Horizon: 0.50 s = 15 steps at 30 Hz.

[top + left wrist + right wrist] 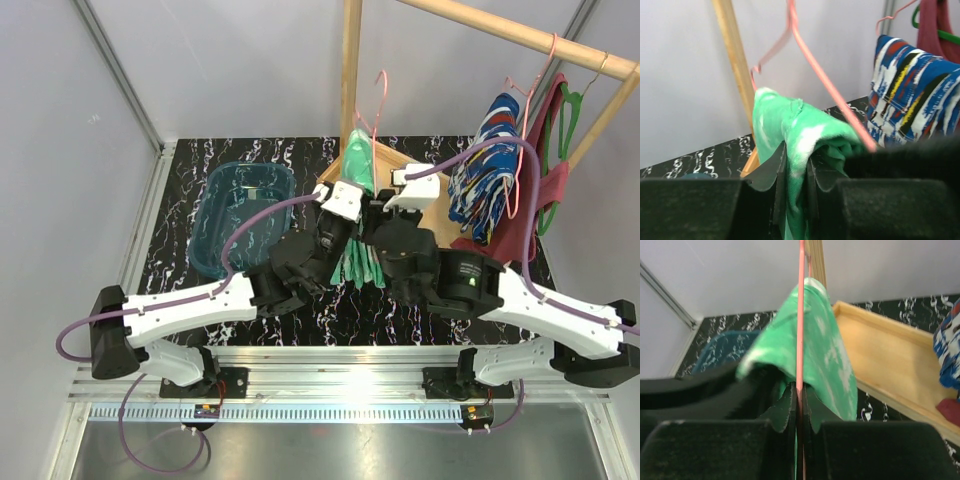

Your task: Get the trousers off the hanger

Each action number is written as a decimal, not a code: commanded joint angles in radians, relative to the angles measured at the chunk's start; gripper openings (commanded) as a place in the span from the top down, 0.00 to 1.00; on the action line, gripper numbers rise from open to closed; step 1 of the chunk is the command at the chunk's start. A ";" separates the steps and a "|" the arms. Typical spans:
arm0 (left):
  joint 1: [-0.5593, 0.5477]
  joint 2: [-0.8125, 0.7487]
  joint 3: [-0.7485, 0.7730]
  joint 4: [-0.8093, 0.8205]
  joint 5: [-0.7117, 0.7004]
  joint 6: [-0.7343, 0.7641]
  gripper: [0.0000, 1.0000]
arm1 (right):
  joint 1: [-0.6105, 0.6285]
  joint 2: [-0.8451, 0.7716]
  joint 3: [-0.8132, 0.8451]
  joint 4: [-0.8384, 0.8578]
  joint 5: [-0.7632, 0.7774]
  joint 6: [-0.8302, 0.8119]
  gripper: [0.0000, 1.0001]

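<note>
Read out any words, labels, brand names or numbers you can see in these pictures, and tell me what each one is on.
No text can be read in any view.
Left base tag and right base tag: too small to read.
Green trousers and blue patterned trousers: printed pattern only, no lettering.
</note>
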 commanded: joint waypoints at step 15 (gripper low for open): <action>0.043 -0.217 0.035 0.262 -0.100 0.083 1.00 | -0.131 -0.086 -0.389 -0.125 -0.209 0.437 1.00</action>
